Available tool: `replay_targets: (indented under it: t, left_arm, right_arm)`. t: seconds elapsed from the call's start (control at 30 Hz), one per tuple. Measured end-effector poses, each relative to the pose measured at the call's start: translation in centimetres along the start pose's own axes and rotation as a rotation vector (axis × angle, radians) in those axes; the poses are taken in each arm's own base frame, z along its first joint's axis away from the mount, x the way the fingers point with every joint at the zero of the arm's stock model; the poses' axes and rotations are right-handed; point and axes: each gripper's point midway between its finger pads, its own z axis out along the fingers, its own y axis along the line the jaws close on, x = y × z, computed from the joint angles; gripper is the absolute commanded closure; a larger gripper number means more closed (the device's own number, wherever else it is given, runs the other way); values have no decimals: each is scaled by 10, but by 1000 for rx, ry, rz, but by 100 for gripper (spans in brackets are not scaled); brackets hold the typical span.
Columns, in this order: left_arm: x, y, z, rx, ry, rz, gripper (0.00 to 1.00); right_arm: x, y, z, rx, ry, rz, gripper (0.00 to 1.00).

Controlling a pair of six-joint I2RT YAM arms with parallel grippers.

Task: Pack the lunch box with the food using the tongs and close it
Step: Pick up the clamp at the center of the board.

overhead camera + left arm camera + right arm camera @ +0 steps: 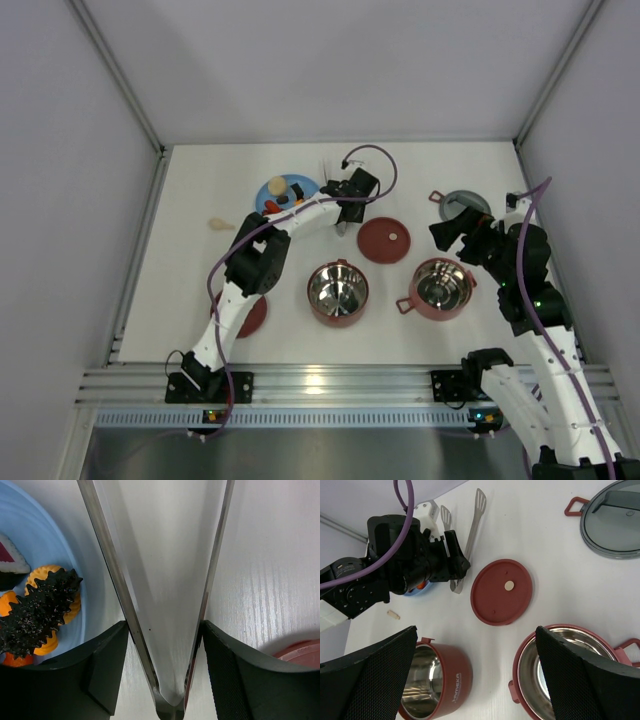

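Two round red bowls with shiny steel insides sit open on the white worktop (200, 260), on the near side of the flat red lid (385, 240). They are the left bowl (337, 317) and the right bowl (440, 310). A grey lid (462, 200) lies past the flat red lid, to its right. Just left of the flat red lid, the left hand (165, 630) pinches the thin silver tongs (472, 535) near the closed end of their V. Farther left, the smooth blue plate (30, 540) holds the food (45, 605), bumpy orange and spiky black. The right hand (476, 632) is spread wide, up in the air to the right of the flat red lid.
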Motion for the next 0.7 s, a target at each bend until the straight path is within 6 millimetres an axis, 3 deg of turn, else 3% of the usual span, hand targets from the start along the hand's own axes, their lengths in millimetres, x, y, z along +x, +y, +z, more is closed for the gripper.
replay_targets:
  t: [0.7]
  left_arm:
    - [-3,5,7,-16,2,-141,34]
  right_arm:
    - [5,-4,2,6,12,-9,1]
